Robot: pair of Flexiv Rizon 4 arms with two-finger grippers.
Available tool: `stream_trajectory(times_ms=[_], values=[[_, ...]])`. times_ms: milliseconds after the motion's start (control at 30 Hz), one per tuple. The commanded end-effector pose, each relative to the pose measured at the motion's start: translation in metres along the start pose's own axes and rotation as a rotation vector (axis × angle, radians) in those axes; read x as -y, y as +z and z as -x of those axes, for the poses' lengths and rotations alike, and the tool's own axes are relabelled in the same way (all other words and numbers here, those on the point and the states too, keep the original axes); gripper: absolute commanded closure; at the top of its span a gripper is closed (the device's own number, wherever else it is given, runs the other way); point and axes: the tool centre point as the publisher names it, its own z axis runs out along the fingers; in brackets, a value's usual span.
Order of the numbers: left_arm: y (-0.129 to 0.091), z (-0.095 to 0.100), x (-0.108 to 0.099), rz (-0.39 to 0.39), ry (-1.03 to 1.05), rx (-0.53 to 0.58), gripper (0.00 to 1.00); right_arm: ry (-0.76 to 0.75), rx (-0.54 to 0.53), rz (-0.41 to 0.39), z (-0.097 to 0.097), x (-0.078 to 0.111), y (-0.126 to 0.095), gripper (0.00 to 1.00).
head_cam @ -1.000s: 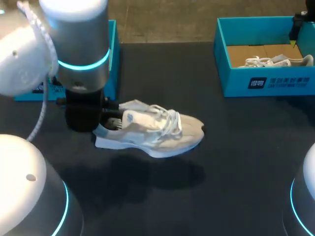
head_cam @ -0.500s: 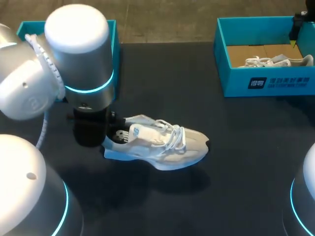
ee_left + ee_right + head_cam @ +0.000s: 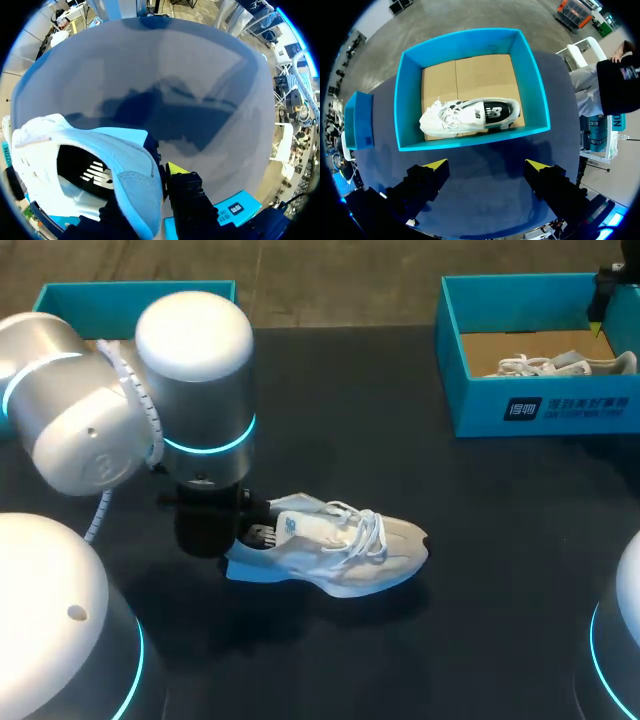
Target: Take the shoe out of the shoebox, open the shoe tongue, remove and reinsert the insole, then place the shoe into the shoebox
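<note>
While the left arm (image 3: 195,410) stood low over the middle of the dark worktop (image 3: 470,640), the left jaws were pinching the heel of the shoe (image 3: 335,545). And there it was, a pale laced trainer held sole down above the worktop, out in the open, toe pointing towards the right side and well apart from the shoebox (image 3: 540,410).

From the left wrist camera the grip showed close up: the shoe's (image 3: 75,165) heel wall ran between the two fingers, one yellow fingertip (image 3: 176,169) pressed against the outside of the heel, the other finger down inside the dark opening. The padded collar curled over right beside that tip.

Over on the far right, the right arm (image 3: 603,290) hung above the worktop just in front of the shoebox. The right jaws were spread wide with nothing between them, both yellow fingertips (image 3: 436,164) showing over bare worktop just short of the near wall of the shoebox (image 3: 470,142). Inside it a second shoe (image 3: 470,117) stood on its sole on the brown cardboard floor, seen from the head camera too (image 3: 560,364).

At the far left corner sat another teal box (image 3: 130,295), partly hidden behind the left arm.
</note>
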Motion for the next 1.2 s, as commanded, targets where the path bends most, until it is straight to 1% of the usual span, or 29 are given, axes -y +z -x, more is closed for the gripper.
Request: stream_trajectory(times_ms=[33,67,267,667,1100,1133,1167,1200], values=[[0.017,0.023,-0.01,-0.026,-0.008,-0.018,1.0,0.001,0.001,0.001,0.0,0.0,0.0,0.0],[0.021,0.026,-0.011,-0.036,-0.007,-0.021,1.0,0.001,0.001,0.001,0.0,0.0,0.0,0.0],[0.03,0.036,-0.007,-0.035,0.009,-0.032,1.0,0.001,0.001,0.001,0.0,0.0,0.0,0.0],[0.052,0.054,-0.012,-0.057,-0.012,-0.053,1.0,0.001,0.001,0.001,0.0,0.0,0.0,0.0],[0.065,0.059,-0.017,-0.077,-0.01,-0.052,1.0,0.001,0.001,0.001,0.0,0.0,0.0,0.0],[0.065,0.059,-0.017,-0.077,-0.008,-0.05,0.98,0.001,0.001,0.001,0.0,0.0,0.0,0.0],[0.065,0.059,-0.017,-0.078,-0.006,-0.048,0.84,0.001,0.001,0.001,0.0,0.0,0.0,0.0],[0.066,0.059,-0.017,-0.078,-0.005,-0.045,0.76,0.001,0.001,0.001,0.0,0.0,0.0,0.0]])
